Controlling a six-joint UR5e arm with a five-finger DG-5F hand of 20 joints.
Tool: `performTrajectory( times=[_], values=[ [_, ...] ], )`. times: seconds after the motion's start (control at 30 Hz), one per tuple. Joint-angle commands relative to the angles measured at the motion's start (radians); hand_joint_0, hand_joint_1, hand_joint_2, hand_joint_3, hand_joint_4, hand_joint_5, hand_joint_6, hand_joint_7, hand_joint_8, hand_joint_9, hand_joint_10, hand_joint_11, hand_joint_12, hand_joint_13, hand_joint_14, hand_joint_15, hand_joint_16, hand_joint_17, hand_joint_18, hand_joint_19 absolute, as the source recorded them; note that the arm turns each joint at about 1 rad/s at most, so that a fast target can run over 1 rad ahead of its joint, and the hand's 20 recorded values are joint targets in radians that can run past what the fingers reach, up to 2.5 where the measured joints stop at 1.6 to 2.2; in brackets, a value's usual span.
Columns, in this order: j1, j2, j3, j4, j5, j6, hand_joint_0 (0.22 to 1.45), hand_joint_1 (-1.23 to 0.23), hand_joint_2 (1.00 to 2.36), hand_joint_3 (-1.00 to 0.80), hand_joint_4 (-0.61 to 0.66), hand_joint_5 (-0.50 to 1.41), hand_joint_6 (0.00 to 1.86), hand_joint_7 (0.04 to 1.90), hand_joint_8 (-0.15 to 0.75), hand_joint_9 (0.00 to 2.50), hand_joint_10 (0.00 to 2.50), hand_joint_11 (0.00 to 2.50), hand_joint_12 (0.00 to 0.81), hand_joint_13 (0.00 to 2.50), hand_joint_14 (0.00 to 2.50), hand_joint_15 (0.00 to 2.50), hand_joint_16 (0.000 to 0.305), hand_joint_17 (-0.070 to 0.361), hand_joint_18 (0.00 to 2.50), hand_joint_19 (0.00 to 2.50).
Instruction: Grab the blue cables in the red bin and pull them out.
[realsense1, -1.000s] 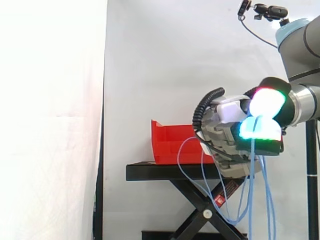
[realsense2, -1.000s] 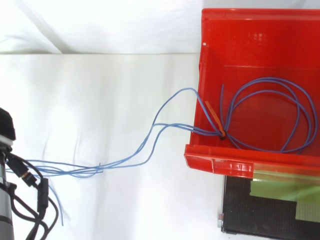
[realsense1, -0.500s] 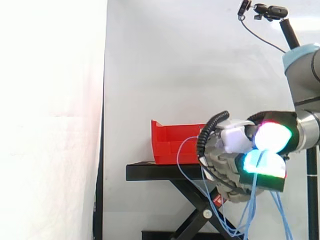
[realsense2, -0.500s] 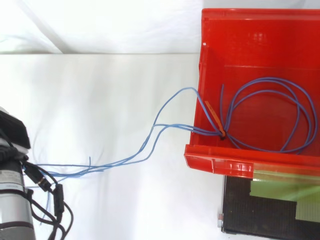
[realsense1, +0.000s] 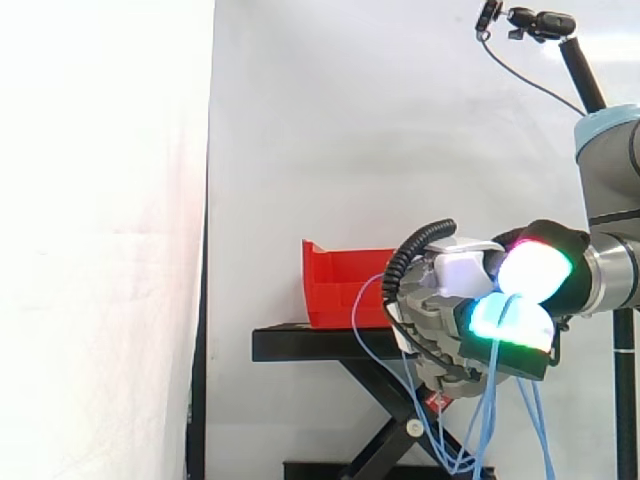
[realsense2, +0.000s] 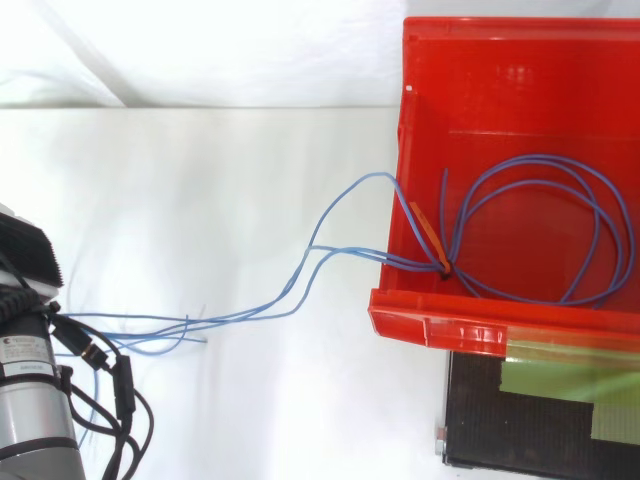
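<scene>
I have the robot hand out to the right of the red bin in the side view. It sits at about the height of the bin on the black worktop, and the arm reaches in roughly level from the right edge. The fingers are curled in, with the glowing fingertips stacked, a white one above a cyan-green one. They are clamped on the blue cables, and strands come out between the pads and dangle below the robot hand. From above, most of the cable lies coiled inside the bin, bunched by an orange tie near its left wall. A few strands cross that wall and stretch, slack and wavy, towards the lower left corner where the arm comes in.
</scene>
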Motion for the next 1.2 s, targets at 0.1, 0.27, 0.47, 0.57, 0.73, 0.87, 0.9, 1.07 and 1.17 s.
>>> performTrajectory(
  times=[0.1, 0.27, 0.47, 0.57, 0.73, 0.87, 0.9, 1.07, 1.17],
  values=[
    [0.0, 0.0, 0.0, 0.001, 0.0, 0.0, 1.01, -0.96, 1.0, -0.91, 0.2, 0.83, 1.0, 0.42, 0.233, 1.29, 0.22, 1.6, 0.342, 1.05, 2.5, 0.7, 0.039, 0.088, 1.44, 1.56],
    [0.0, 0.0, 0.0, 0.001, 0.0, 0.0, 1.01, -0.96, 1.0, -0.91, 0.21, 0.83, 0.99, 0.42, 0.231, 1.29, 0.28, 1.59, 0.348, 1.04, 2.5, 0.69, 0.04, 0.091, 1.43, 1.53],
    [0.0, 0.0, 0.001, 0.001, 0.0, 0.0, 1.01, -0.96, 1.0, -0.92, 0.2, 0.83, 0.99, 0.42, 0.24, 1.28, 0.3, 1.55, 0.343, 1.03, 2.5, 0.68, 0.04, 0.09, 1.42, 1.52],
    [0.0, 0.0, 0.0, 0.001, 0.0, 0.0, 1.01, -0.96, 1.0, -0.92, 0.2, 0.83, 0.99, 0.42, 0.248, 1.28, 0.31, 1.55, 0.343, 1.03, 2.5, 0.68, 0.039, 0.089, 1.42, 1.53],
    [0.0, 0.0, 0.0, 0.001, 0.0, 0.0, 1.0, -0.96, 1.0, -0.91, 0.19, 0.84, 0.98, 0.43, 0.257, 1.28, 0.33, 1.51, 0.343, 1.03, 2.5, 0.7, 0.038, 0.086, 1.42, 1.55],
    [0.0, 0.0, 0.001, 0.001, 0.0, 0.0, 1.01, -0.96, 1.0, -0.91, 0.18, 0.83, 0.98, 0.45, 0.262, 1.28, 0.31, 1.5, 0.338, 1.02, 2.5, 0.73, 0.038, 0.085, 1.41, 1.56],
    [0.0, 0.0, 0.0, 0.001, 0.0, 0.0, 1.01, -0.96, 1.0, -0.91, 0.18, 0.83, 0.98, 0.45, 0.263, 1.28, 0.3, 1.5, 0.345, 1.03, 2.5, 0.72, 0.037, 0.084, 1.41, 1.56],
    [0.0, 0.0, 0.0, 0.001, 0.0, 0.0, 1.01, -0.96, 1.0, -0.9, 0.18, 0.84, 0.98, 0.45, 0.27, 1.29, 0.18, 1.55, 0.342, 1.01, 2.5, 0.75, 0.038, 0.084, 1.39, 1.54],
    [0.0, 0.0, 0.001, 0.001, 0.0, 0.0, 1.01, -0.96, 1.0, -0.9, 0.18, 0.84, 1.0, 0.45, 0.28, 1.3, 0.08, 1.58, 0.338, 1.01, 2.5, 0.77, 0.036, 0.081, 1.38, 1.5]
  ],
)
